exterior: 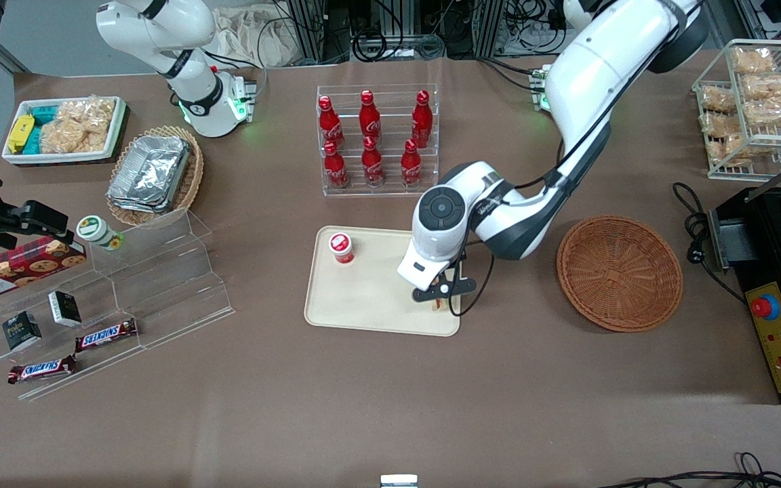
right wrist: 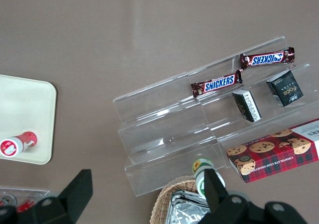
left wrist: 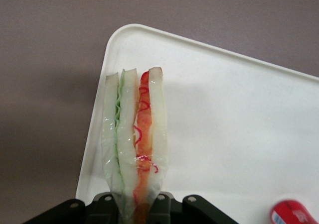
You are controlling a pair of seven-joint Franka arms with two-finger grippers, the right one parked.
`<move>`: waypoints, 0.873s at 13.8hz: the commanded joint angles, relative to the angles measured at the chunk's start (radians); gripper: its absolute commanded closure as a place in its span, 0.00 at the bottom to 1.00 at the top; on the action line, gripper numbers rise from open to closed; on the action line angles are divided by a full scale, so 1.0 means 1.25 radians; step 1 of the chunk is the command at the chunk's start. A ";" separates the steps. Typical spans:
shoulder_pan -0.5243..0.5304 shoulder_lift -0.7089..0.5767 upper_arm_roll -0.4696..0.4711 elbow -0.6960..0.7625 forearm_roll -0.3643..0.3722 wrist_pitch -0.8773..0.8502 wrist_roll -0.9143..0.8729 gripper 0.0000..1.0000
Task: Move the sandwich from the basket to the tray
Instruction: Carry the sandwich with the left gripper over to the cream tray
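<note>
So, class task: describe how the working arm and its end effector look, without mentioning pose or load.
The arm has glossy white shells with dark grey joints, a round grey cap at the wrist and a black cable along it. The end effector is black.

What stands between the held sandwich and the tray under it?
Nothing visible. The gripper holds the sandwich over bare tray near its corner; the red-capped bottle lies apart.

SNICKERS: two bars (right wrist: 220,83) | Walkers: cookie box (exterior: 17,266) | Coca-Cola script: red bottles (exterior: 372,137)
</note>
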 commanded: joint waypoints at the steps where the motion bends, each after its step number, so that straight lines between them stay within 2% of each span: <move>1: -0.030 0.092 -0.004 0.095 0.067 -0.002 -0.065 0.84; 5: -0.031 0.111 -0.003 0.100 0.076 -0.002 -0.064 0.83; 7: -0.031 0.120 -0.003 0.100 0.085 -0.002 -0.066 0.78; 8: -0.030 0.121 -0.003 0.102 0.084 -0.001 -0.066 0.64; 9: -0.030 0.121 -0.003 0.104 0.085 -0.001 -0.067 0.13; 10: -0.030 0.115 -0.003 0.108 0.083 -0.002 -0.080 0.00; 12: -0.025 0.079 -0.004 0.110 0.085 -0.011 -0.163 0.00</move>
